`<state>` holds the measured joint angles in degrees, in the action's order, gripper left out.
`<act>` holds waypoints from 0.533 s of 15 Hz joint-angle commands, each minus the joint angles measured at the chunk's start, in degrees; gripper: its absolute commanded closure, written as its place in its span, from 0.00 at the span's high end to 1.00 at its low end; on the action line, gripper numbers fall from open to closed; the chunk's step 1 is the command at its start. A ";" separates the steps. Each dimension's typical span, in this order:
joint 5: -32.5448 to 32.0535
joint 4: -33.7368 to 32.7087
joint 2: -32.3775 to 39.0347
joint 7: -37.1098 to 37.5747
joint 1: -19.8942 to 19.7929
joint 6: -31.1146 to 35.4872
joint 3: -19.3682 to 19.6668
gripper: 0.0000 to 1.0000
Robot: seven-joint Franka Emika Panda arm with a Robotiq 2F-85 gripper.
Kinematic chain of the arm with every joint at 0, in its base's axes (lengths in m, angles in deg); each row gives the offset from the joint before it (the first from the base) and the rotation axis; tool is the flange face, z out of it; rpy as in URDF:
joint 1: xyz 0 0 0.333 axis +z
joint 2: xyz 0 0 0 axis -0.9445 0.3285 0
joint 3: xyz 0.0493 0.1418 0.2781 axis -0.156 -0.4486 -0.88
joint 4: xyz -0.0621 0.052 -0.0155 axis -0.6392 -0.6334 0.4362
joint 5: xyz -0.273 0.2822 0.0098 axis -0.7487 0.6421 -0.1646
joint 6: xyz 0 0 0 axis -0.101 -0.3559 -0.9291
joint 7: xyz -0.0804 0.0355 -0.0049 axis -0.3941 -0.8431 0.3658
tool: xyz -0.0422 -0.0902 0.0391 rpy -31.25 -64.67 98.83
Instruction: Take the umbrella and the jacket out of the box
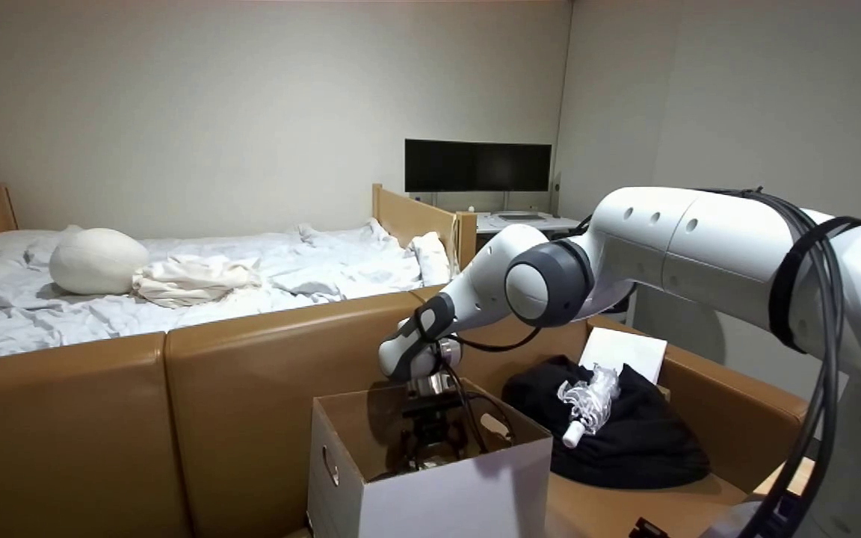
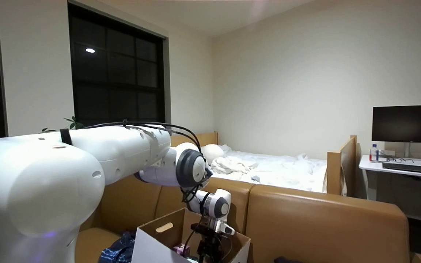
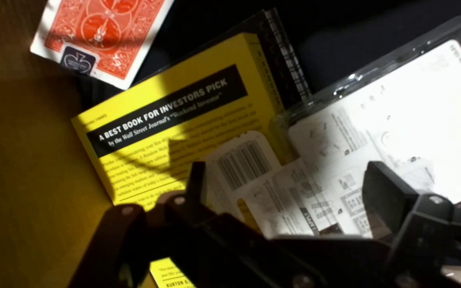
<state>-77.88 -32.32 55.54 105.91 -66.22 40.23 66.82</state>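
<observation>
My gripper (image 3: 284,172) hangs down inside the white-sided box (image 1: 457,497), lower centre in an exterior view, its jaws wide apart. In the wrist view, a yellow book (image 3: 154,152) lies beneath it left of centre, a clear package (image 3: 374,120) towards the right. Outside the box, lower right in the exterior view and apart from my gripper, the black jacket (image 1: 647,441) lies on the brown sofa (image 1: 602,512), the clear umbrella (image 1: 595,396) on top.

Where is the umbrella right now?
In an exterior view, the clear umbrella lies on top of the black jacket on the brown sofa, to the picture's right of the box.
</observation>
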 commanded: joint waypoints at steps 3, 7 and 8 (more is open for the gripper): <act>0.97 2.26 -2.06 2.54 -1.32 1.25 0.20 1.00; 0.41 0.24 -0.80 1.65 -1.62 -0.01 0.46 1.00; 0.14 -0.86 -0.10 0.95 -1.59 -1.12 0.48 1.00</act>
<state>-77.84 -32.36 55.25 107.35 -67.33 40.98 67.47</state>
